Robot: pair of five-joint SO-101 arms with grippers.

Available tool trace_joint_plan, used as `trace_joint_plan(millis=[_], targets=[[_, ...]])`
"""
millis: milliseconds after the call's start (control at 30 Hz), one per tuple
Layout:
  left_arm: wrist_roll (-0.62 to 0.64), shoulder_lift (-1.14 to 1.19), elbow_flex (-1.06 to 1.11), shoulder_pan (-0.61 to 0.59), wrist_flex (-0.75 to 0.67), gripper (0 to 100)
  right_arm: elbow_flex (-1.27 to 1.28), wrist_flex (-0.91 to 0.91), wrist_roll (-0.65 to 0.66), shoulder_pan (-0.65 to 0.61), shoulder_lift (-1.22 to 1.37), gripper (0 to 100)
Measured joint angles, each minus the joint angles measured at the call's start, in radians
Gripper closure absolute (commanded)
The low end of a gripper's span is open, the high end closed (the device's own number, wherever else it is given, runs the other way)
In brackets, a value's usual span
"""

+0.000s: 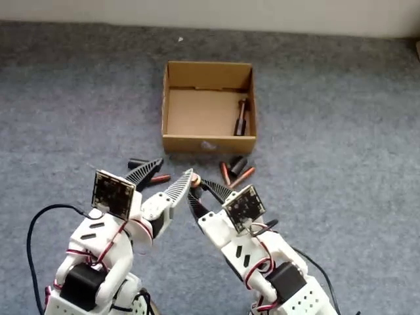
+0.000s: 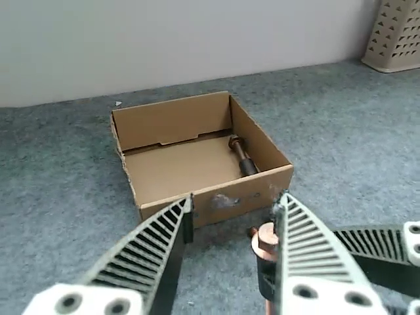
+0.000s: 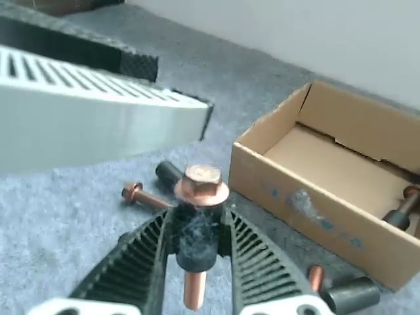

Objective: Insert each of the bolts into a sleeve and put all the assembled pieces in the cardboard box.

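Observation:
My right gripper [image 3: 197,226] is shut on a black sleeve [image 3: 194,244] with a copper bolt [image 3: 201,184] standing through it, head up and tip poking out below. It holds this just in front of the cardboard box [image 1: 207,144]. My left gripper [image 2: 235,209] is open, and its white finger [image 2: 308,249] sits right beside the bolt head [image 2: 266,240]. One assembled piece [image 1: 241,118] lies along the box's right wall. A loose sleeve [image 1: 136,163] and bolt [image 1: 159,178] lie at front left, and two bolts [image 1: 225,172] and a sleeve [image 1: 237,164] at front right.
Grey carpet [image 1: 341,131] covers the whole work area, with open floor on both sides of the box. A beige slotted basket [image 2: 396,36] stands far off by the wall. Both arms [image 1: 98,262] are crowded close together at the front.

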Motion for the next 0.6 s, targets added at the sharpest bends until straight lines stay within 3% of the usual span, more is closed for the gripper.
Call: trace_joint_plan(millis=[200,333,467,600], targets=[[-0.026,0.000,-0.014,-0.064,0.018,90,0.000,0.000,0.000,0.038,0.002,99.3],[-0.124,0.000,-0.014,-0.101,0.109,99,0.000,0.000,0.000,0.078,0.002,99.3],[-0.218,0.000,-0.014,-0.155,0.224,99,0.000,0.000,0.000,0.137,0.002,99.3],[-0.233,-0.008,0.009,-0.245,0.285,99,-0.015,0.000,0.000,0.189,0.002,99.4]])
